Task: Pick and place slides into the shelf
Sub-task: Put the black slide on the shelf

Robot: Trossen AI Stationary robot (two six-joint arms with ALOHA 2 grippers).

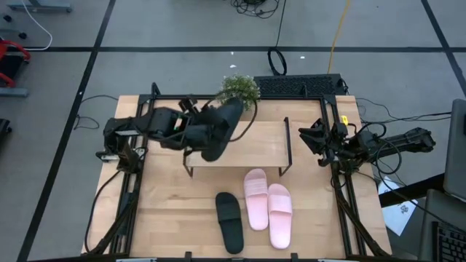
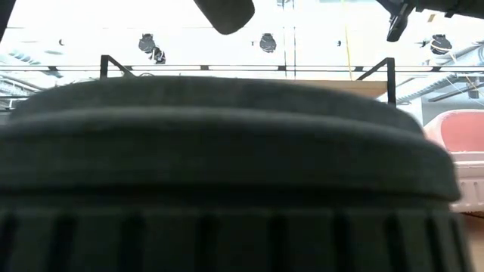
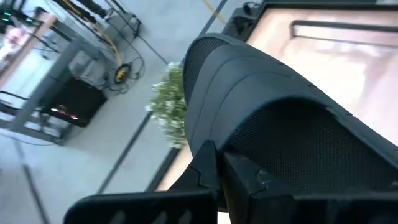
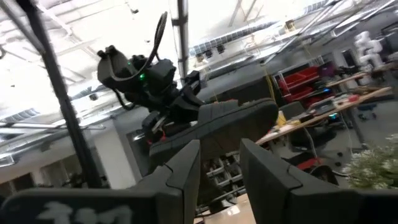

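Note:
One black slide (image 1: 220, 127) is in my left gripper (image 1: 195, 133), lifted above the left half of the shelf (image 1: 255, 149), a light wood board on thin black legs. In the low view this slide (image 2: 225, 10) shows at the top edge. The second black slide (image 1: 230, 222) lies sole-down on the table in front of the shelf and fills the low view (image 2: 227, 174). Two pink slides (image 1: 256, 198) (image 1: 280, 216) lie side by side to its right. My right gripper (image 1: 318, 142) hovers open off the shelf's right end, touching nothing; its fingers (image 4: 186, 171) show in the right wrist view. My left gripper is shut on the black slide at its side edge beside the mesh strap (image 3: 292, 143), slanting down from the table's left. Both fingers show at the slide's edge (image 3: 224, 155). The slide is lifted clear and tilted, one end (image 3: 208, 56) pointing toward the far edge.
A small potted plant (image 1: 240, 89) stands at the table's far edge just behind the held slide, also seen in the left wrist view (image 3: 168, 106). A keyboard (image 1: 298, 86) lies beyond the far edge. Black rails run along both table sides.

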